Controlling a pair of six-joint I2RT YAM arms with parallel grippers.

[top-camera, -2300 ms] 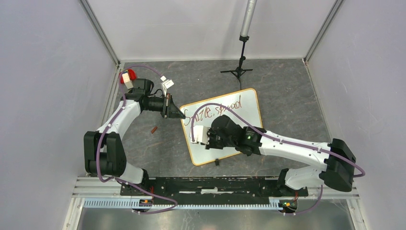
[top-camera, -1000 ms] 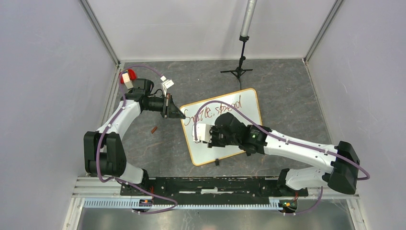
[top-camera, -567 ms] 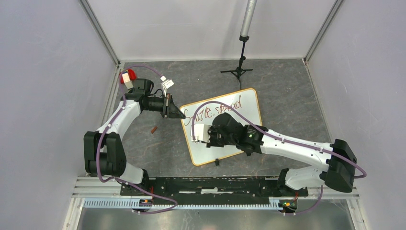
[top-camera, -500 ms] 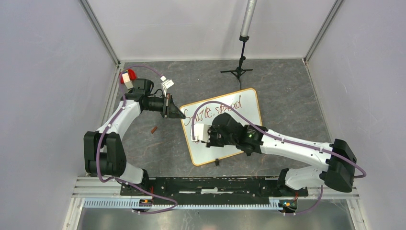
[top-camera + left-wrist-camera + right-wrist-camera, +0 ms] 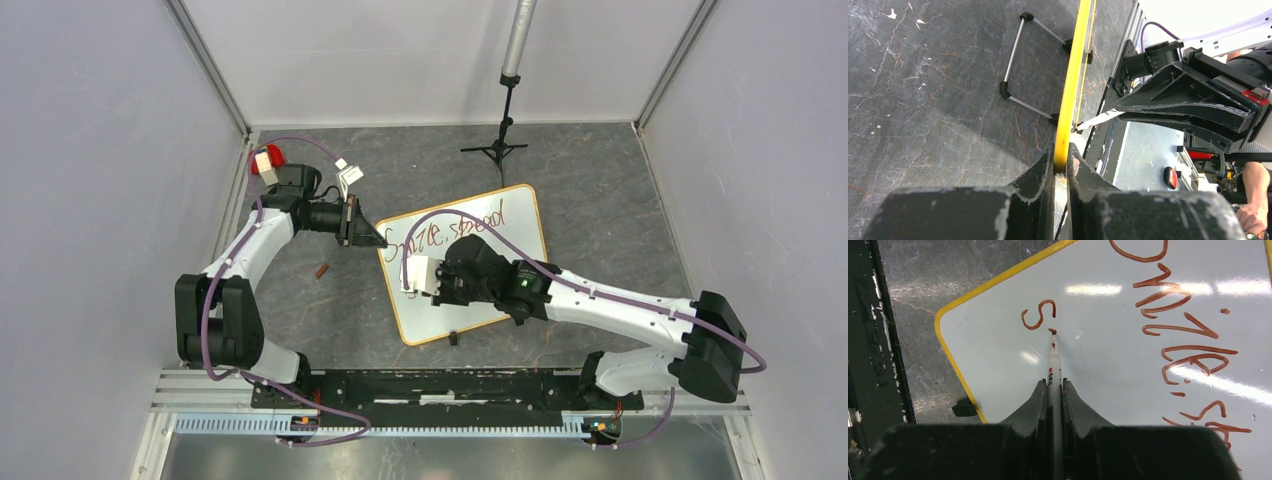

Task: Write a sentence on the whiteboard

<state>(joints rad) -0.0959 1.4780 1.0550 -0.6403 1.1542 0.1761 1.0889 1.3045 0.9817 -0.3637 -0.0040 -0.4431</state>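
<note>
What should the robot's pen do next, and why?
Probably stroke the next letter. The marker in the right gripper has its tip just past the lone letter s starting the second line, and the left gripper pinches the whiteboard edge steady.

The board point(image 5: 1108, 370) is glossy white, yellow-framed, with dark red lettering point(image 5: 1198, 349). The marker point(image 5: 1053, 365) is white with a red tip. The table point(image 5: 923, 100) is dark grey, veined with pale cracks. The arms point(image 5: 620, 305) are white with black joints and purple cables point(image 5: 205, 320). The left gripper point(image 5: 1060, 155) and right gripper point(image 5: 1053, 387) are black.
</note>
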